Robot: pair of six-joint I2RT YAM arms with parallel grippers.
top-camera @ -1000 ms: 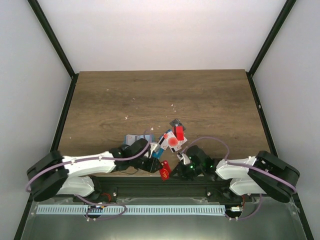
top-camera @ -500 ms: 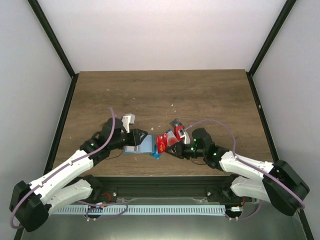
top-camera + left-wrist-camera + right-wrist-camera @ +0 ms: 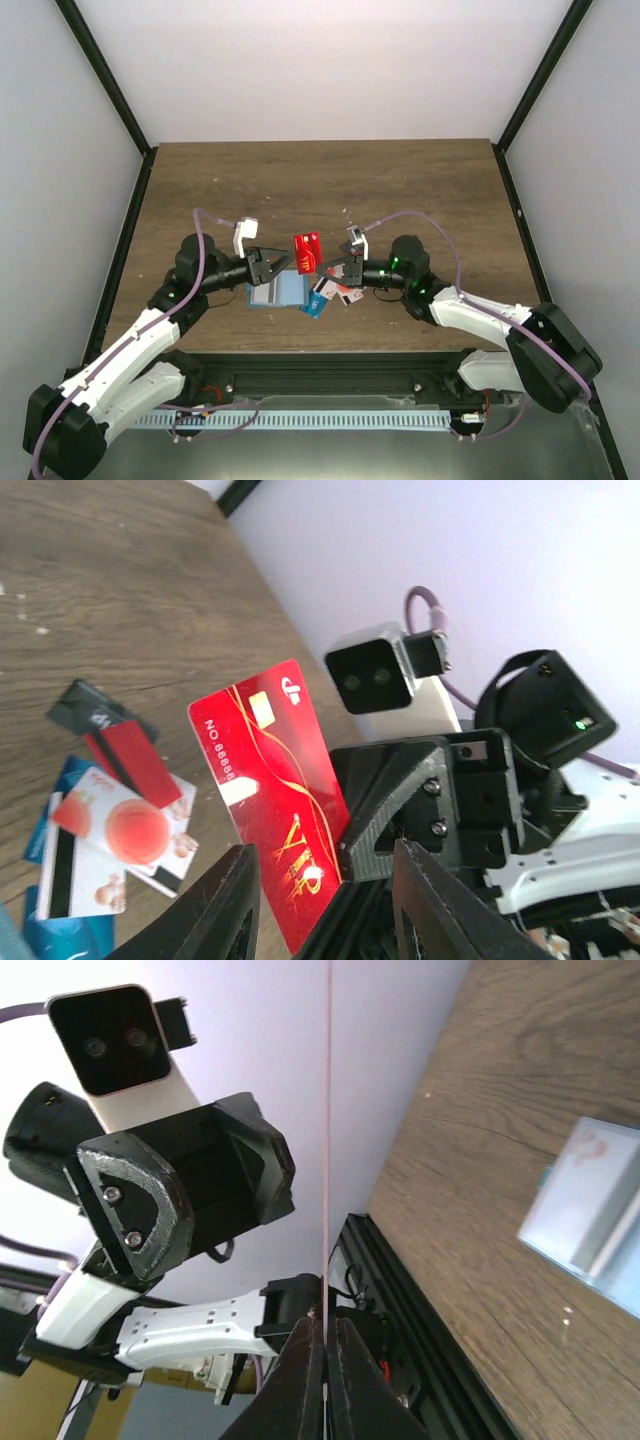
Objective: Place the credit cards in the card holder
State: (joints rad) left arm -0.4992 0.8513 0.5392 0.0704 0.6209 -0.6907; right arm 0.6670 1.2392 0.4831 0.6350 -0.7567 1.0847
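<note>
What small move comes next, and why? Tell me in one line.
Probably ease the left gripper forward over the red card. The right gripper is shut on one edge and holds it off the table, and the left's open jaws face its free end.

The brown wooden table (image 3: 400, 190) carries the card holder (image 3: 283, 290) near its front edge, lying flat with the pale grey slotted side up. Just to its right lie loose credit cards (image 3: 335, 290) (several overlapping), among them a white card with a red circle (image 3: 120, 830) and a blue card (image 3: 313, 307). Pale specks (image 3: 268, 200) dot the wood farther back.
</note>
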